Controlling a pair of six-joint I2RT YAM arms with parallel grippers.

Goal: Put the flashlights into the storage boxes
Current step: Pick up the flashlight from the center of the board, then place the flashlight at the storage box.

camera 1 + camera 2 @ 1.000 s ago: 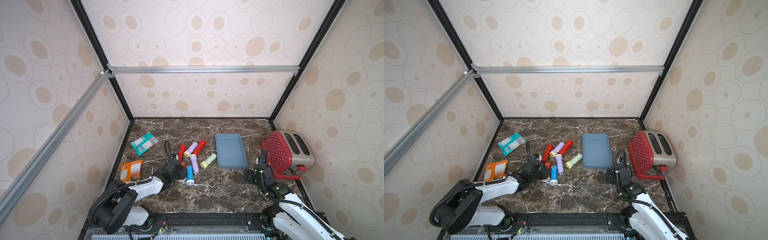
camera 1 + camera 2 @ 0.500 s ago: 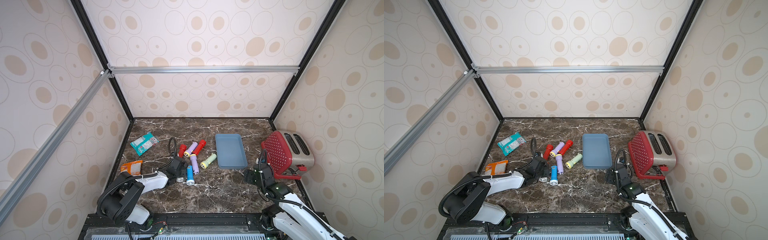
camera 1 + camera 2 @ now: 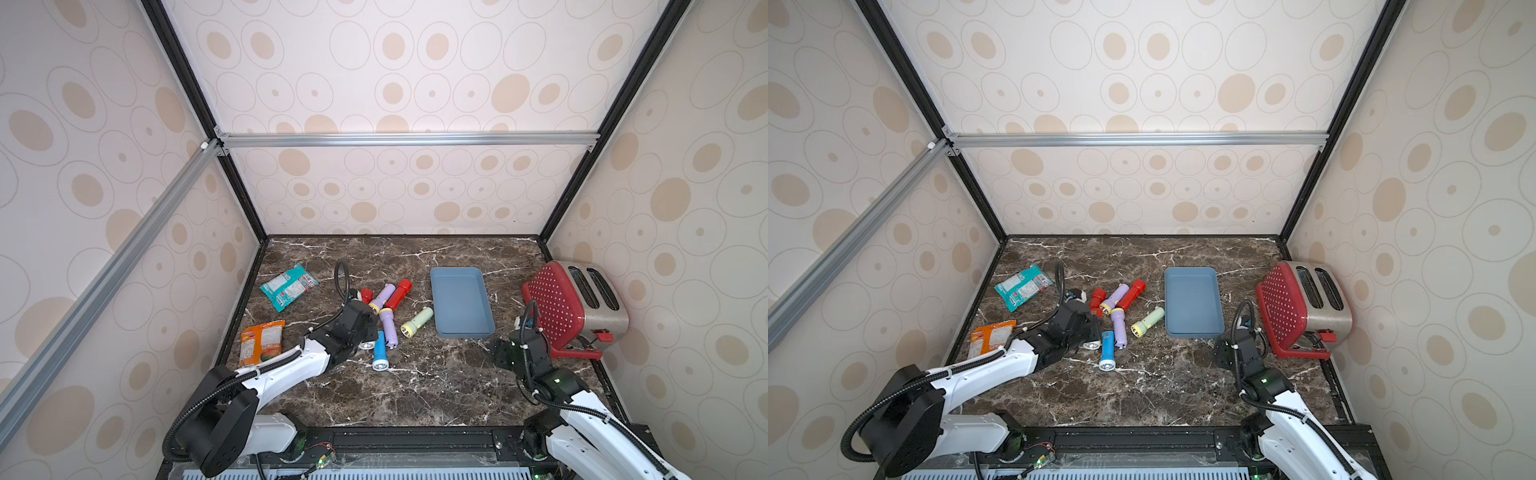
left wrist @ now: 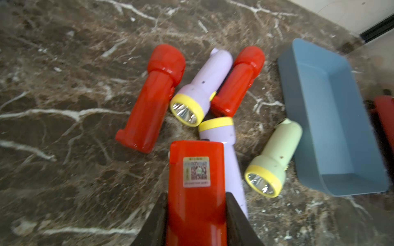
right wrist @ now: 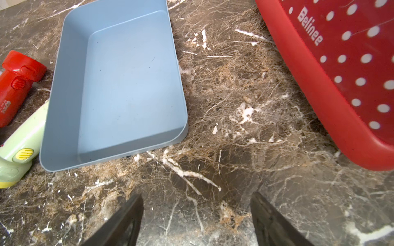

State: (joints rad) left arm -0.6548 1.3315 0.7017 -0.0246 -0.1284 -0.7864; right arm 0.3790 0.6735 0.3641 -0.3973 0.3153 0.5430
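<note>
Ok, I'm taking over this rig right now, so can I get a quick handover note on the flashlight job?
Left claw: shut on a red flashlight, beside the pile.
Right claw: open, empty, above bare marble near the tray.
Tray: empty.
On the marble beside the tray: blue flashlight, pale green flashlight, two lilac flashlights, two other red flashlights.
Done: nothing in the tray. Left: all seven, starting with the held one.

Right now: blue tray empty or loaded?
Empty. The blue tray shows a bare floor in the right wrist view; the pale green flashlight lies outside its wall.
</note>
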